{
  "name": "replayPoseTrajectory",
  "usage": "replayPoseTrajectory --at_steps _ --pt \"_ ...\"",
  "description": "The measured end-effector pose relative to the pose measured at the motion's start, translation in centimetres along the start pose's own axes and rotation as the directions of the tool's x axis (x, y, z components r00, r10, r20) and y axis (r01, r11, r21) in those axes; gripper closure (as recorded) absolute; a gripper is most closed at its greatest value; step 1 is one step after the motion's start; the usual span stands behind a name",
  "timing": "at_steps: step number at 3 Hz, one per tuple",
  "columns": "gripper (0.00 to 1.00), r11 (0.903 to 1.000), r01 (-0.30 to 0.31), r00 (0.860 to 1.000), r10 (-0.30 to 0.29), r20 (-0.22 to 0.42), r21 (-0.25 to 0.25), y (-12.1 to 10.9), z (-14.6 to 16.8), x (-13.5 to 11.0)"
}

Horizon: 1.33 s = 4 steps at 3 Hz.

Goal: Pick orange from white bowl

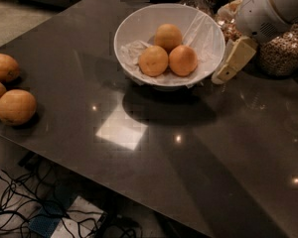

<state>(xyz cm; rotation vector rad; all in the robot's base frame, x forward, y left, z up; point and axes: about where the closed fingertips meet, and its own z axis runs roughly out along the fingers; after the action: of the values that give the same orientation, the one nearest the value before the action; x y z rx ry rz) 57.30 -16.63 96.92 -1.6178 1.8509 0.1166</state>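
Note:
The white bowl (208, 29) stands at the back middle of the dark table, lined with crinkled white paper. It holds three oranges. The orange (183, 60) at the front right is the deepest reddish-orange. A paler one (153, 60) lies left of it and another (168, 37) behind. My gripper (224, 74) hangs from the white arm at the top right. It is just outside the bowl's right rim, well above the tabletop, right of the orange.
Three paler oranges (16, 106) lie at the table's left edge. Glass jars of grains (283, 53) stand behind the gripper at the back right. The dark table (188, 148) ends at the front left, with cables on the floor (20, 207) below.

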Motion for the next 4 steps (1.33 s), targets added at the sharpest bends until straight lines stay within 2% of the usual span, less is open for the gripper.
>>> replayPoseTrajectory --at_steps 1,2,4 --pt "0.0 0.9983 -0.046 0.997 0.044 0.071 0.035 -1.6 1.2 -0.5" --pt "0.0 0.9944 -0.096 0.991 0.091 0.102 0.045 -3.0 3.6 -1.1" --pt "0.0 0.9926 -0.119 0.993 0.118 0.022 0.024 -4.5 7.7 -0.8"
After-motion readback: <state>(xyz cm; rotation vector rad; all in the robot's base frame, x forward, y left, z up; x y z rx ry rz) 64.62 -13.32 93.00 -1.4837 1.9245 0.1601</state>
